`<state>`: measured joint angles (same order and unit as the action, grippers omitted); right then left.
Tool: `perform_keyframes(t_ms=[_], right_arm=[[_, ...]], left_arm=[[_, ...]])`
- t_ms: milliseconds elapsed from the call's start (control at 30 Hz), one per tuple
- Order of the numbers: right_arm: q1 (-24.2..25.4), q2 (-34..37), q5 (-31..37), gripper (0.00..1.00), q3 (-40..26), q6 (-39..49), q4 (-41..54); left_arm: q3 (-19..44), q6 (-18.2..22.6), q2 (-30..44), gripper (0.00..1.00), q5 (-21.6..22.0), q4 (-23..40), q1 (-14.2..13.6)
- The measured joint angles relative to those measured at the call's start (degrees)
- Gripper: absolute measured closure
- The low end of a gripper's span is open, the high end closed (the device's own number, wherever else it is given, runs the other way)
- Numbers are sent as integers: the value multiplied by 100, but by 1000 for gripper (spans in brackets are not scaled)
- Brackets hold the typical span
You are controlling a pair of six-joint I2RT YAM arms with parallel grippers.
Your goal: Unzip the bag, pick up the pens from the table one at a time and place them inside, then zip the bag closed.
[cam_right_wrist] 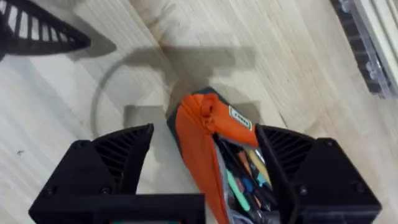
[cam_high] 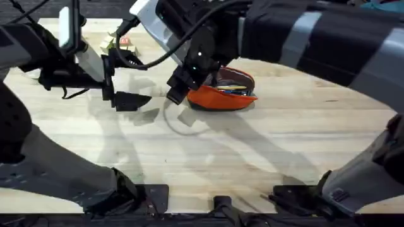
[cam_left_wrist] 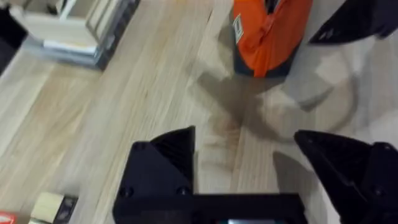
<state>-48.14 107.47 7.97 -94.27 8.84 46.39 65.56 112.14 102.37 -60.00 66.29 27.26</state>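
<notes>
The orange bag (cam_high: 222, 96) lies on the table (cam_high: 284, 145) at mid-back, its zipper open and slim coloured items showing inside. The pens are in view inside the open bag. My right gripper (cam_high: 178, 91) reaches in from the back right to the bag's left end. In the right wrist view it (cam_right_wrist: 205, 134) is open, its fingers (cam_right_wrist: 112, 155) straddling the bag's (cam_right_wrist: 199, 143) orange end. My left gripper (cam_high: 134, 101) hovers a short way left of the bag. It is open (cam_left_wrist: 244, 140) over bare wood, with the bag (cam_left_wrist: 267, 31) ahead of it.
Small blocks (cam_high: 120, 43) lie at the back left of the table. A wooden box (cam_left_wrist: 68, 28) stands near that edge, with more small blocks (cam_left_wrist: 53, 208) nearby. A metal rail (cam_right_wrist: 373, 43) runs along the table's near side.
</notes>
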Motion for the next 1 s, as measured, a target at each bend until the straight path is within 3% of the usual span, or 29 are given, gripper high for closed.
perform_keyframes(t_ms=[300,1000], right_arm=[[0,49,15,5,6,19,-141],[0,469,15,11,13,19,-159]], left_arm=[[0,260,11,7,-180,25,-2],[0,299,184,8,-466,65,-2]])
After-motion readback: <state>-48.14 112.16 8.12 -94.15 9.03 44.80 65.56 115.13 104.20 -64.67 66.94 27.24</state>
